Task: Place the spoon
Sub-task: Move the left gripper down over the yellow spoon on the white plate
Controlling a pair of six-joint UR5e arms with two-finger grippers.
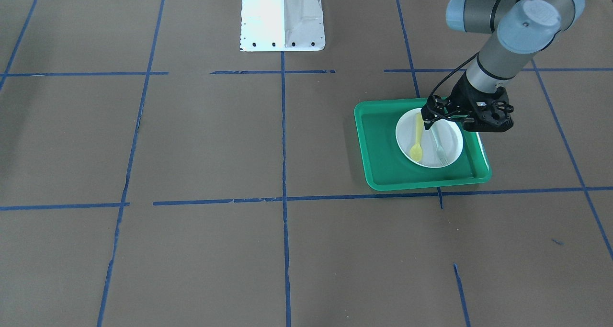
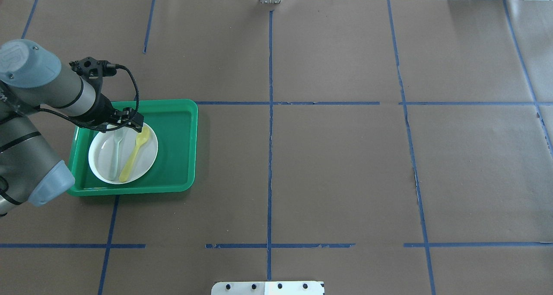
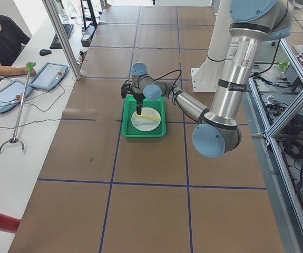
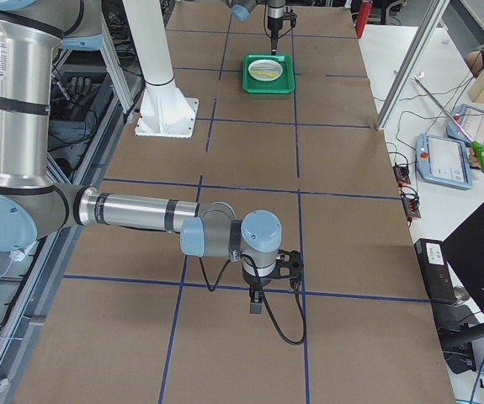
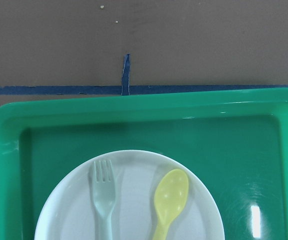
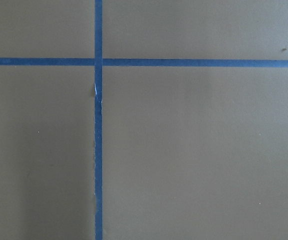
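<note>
Overhead, at the far left, the left gripper (image 2: 129, 120) hangs above a white plate (image 2: 100, 159), touching nothing; whether its fingers are apart or together I cannot tell. The plate sits in the left part of a green tray (image 2: 179, 148) with a raised rim; the tray rests on the brown table (image 2: 337, 165), which is crossed by blue tape lines. Two utensils lie side by side on the plate, close but apart; on the left a pale grey-green fork (image 2: 114, 153); on its right the spoon (image 2: 135, 153). The spoon is small, yellow, smooth plastic; it has a slim handle and an oval bowl; it lies flat, slightly slanted, bowl pointing away from the robot, handle end near the plate's rim. Its whole length fits within the plate. The right gripper (image 4: 256, 305) shows only in the right side view, low over the table, well apart from the tray; its finger state cannot be told.
</note>
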